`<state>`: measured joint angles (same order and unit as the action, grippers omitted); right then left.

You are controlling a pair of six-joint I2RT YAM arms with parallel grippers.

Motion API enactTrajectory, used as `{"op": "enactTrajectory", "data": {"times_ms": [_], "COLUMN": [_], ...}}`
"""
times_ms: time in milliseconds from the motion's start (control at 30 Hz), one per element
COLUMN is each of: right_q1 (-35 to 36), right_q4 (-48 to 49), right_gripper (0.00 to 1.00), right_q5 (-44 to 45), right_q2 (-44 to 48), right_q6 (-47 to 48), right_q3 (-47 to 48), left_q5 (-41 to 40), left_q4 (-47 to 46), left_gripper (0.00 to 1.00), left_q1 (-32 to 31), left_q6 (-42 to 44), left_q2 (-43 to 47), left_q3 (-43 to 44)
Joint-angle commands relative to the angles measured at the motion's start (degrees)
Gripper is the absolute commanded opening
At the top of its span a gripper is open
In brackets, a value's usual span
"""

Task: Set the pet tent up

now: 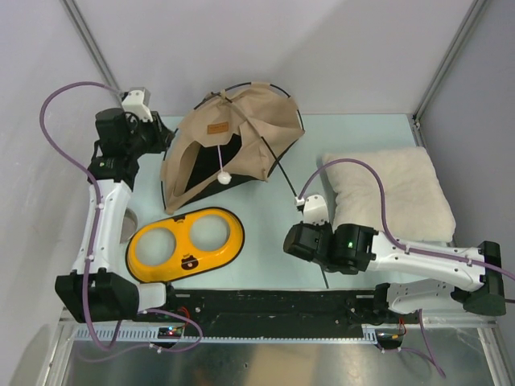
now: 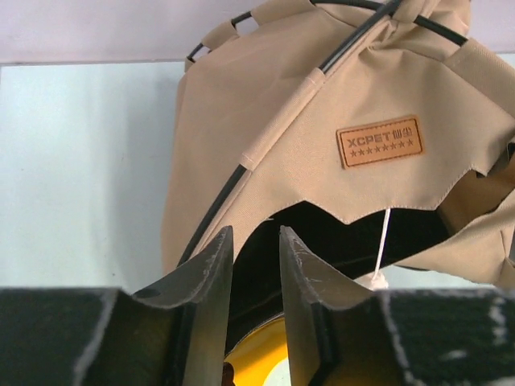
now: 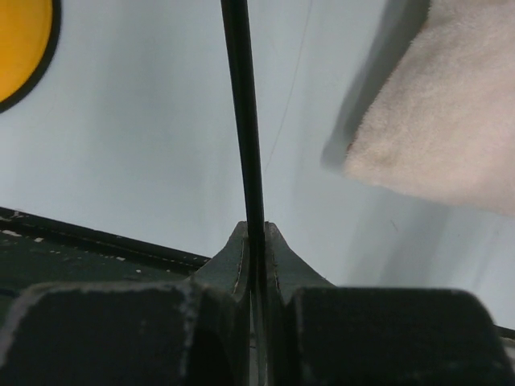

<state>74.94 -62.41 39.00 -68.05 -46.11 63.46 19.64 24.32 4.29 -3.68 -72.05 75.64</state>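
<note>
The pet tent lies partly collapsed at the back of the table, tan fabric with a brown label and a white pom-pom hanging over its dark opening. My left gripper is at the tent's left edge. In the left wrist view its jaws stand narrowly apart just below the fabric hem, with nothing seen between them. One thin black pole runs from the tent toward the near right. My right gripper is shut on that pole.
A yellow double-bowl feeder lies in front of the tent, near the left arm. A cream fluffy pillow sits at the right, beside the right arm. A black rail runs along the near edge.
</note>
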Motion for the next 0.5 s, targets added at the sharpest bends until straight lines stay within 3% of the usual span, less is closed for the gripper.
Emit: {"op": "enactTrajectory", "data": {"times_ms": [0, 100, 233, 467], "right_q1": [0.53, 0.37, 0.27, 1.28], "right_q4": [8.59, 14.04, 20.76, 29.47], "right_gripper": [0.0, 0.0, 0.0, 0.0], "right_q5": [-0.41, -3.43, -8.61, -15.64], "right_q2": [0.27, -0.72, -2.17, -4.0], "right_q6": [-0.33, 2.85, 5.39, 8.76], "right_q3": [1.93, 2.07, 2.11, 2.12], "left_q5": [-5.37, -3.19, 0.12, -3.35], "left_q4": [-1.2, -1.23, -1.96, -5.78], "left_gripper": [0.39, 0.54, 0.68, 0.79], "left_q1": [-1.07, -2.86, -11.49, -28.44], "left_q6": [-3.56, -8.14, -14.33, -23.2], "left_q2": [2.07, 5.34, 9.69, 11.67], "left_q3": [4.52, 3.12, -2.37, -11.35]}}
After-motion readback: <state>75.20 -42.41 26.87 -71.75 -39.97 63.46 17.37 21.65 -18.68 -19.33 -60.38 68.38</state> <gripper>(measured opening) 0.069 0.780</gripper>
